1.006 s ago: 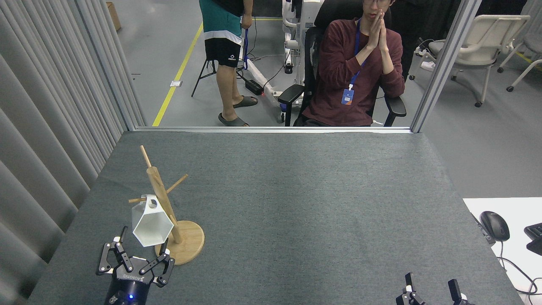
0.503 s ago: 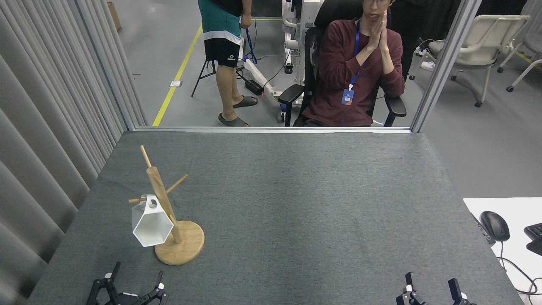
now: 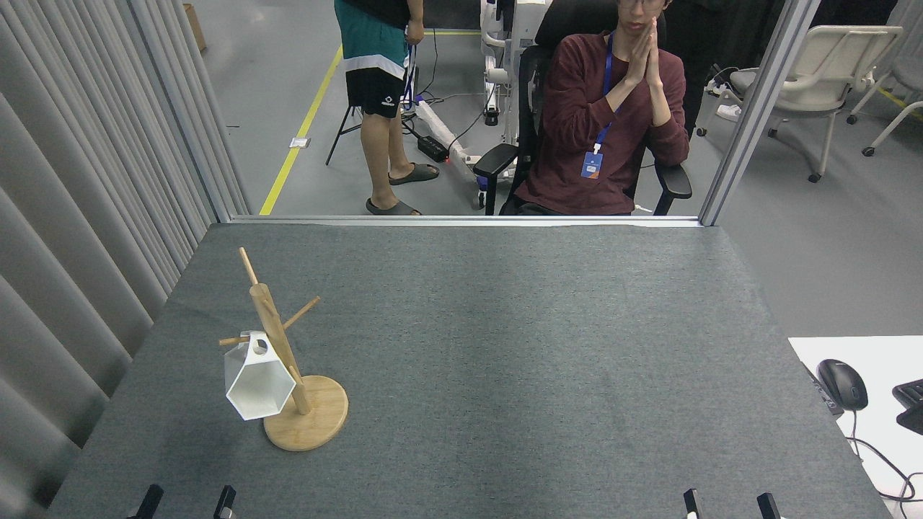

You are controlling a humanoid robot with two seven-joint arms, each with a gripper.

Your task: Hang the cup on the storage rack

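Up and to the right of the left gripper [image 3: 187, 499], well clear of its jaws, the cup [image 3: 256, 378] hangs on the storage rack [image 3: 288, 360]. Its pierced tab sits over the short peg that sticks out to the left of the post, the round hole showing at the top. The cup's long axis tilts: the closed end is up by the peg, and the hexagonal rim points down and toward the near edge of the table [image 3: 505, 346]. Its right side lies against the post, above the round base.

The rack's post leans up and away to the left, with one peg rising at its top and another angling to the right.

Only two dark fingertips of the left gripper show at the bottom edge, spread apart with nothing between them. A second ago this gripper stood just below the cup, jaws wide; it has since drawn back almost out of view, and the cup has stayed on its peg. The right gripper [image 3: 727, 504] has also drawn back a little, its two tips set apart and empty.

A seated person [image 3: 606, 115] faces the table from beyond its far edge.
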